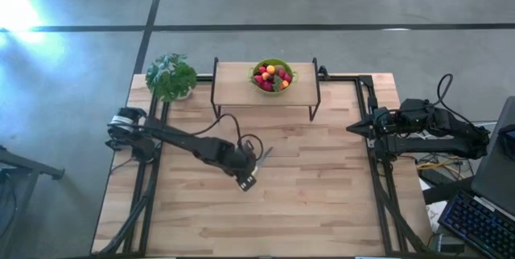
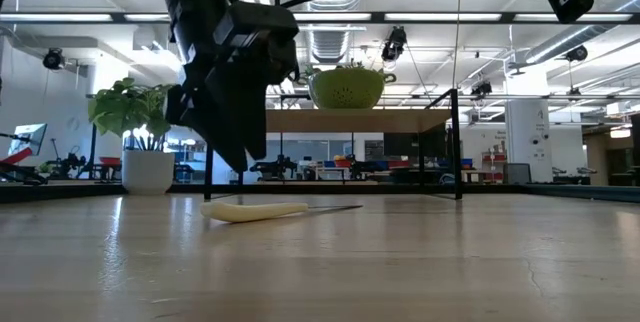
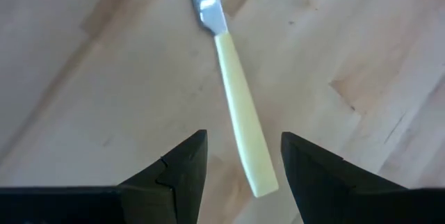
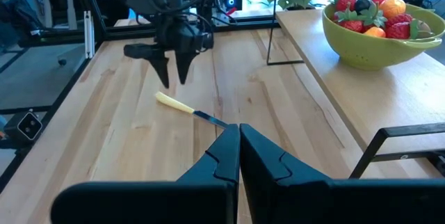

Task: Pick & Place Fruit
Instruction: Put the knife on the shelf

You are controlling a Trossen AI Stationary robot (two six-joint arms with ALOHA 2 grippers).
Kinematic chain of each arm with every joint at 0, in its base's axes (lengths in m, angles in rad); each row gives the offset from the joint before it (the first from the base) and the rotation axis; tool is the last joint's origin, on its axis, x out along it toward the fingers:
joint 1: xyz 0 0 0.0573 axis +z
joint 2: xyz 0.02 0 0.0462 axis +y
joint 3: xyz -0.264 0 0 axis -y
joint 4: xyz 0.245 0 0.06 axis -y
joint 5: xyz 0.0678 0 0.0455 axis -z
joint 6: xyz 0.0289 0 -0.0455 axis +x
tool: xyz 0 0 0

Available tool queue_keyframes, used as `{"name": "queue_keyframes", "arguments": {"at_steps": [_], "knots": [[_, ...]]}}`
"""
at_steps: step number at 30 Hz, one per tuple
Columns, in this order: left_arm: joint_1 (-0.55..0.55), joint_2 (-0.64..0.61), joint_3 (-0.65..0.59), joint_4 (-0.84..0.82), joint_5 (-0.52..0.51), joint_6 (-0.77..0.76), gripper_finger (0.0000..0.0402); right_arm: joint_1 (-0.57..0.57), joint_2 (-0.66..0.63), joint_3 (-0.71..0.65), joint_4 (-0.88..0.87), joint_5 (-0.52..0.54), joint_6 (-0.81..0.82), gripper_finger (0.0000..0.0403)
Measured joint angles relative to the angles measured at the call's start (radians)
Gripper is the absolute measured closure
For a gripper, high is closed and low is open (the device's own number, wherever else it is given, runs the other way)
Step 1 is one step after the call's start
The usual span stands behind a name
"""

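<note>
The fruit (image 1: 272, 76) is a heap of small red, dark and orange pieces in a green bowl (image 4: 361, 50) that stands on a raised wooden shelf (image 1: 237, 90) at the table's far edge. My left gripper (image 3: 243, 140) is open and hovers over the middle of the table. Its fingers point down on either side of the handle end of a pale-handled knife (image 3: 240, 123), which lies flat on the table. The low view shows the left gripper (image 2: 240, 157) clear above the knife (image 2: 255, 211). My right gripper (image 4: 238, 147) is shut and waits at the table's right edge (image 1: 354, 128).
A leafy potted plant (image 1: 170, 76) stands at the far left corner, beside the shelf. The shelf rests on thin black legs (image 1: 314, 102), with open space beneath it. Bare wooden table top (image 1: 322, 187) stretches across the near and right parts.
</note>
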Motion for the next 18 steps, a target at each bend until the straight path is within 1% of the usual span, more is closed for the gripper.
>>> {"name": "queue_keyframes", "arguments": {"at_steps": [7, 11, 18], "knots": [[-0.021, 0.002, -0.049, 0.086, -0.002, -0.007, 0.0213, 0.0, 0.0, 0.0, 0.0, 0.0, 0.0, 0.0394], [-0.033, 0.002, -0.085, 0.141, -0.046, -0.007, 0.0213, 0.0, 0.0, 0.0, 0.0, 0.0, 0.0, 0.0394], [-0.041, 0.002, -0.147, 0.219, -0.076, -0.031, 0.0213, 0.0, 0.0, 0.0, 0.0, 0.0, 0.0, 0.0394]]}}
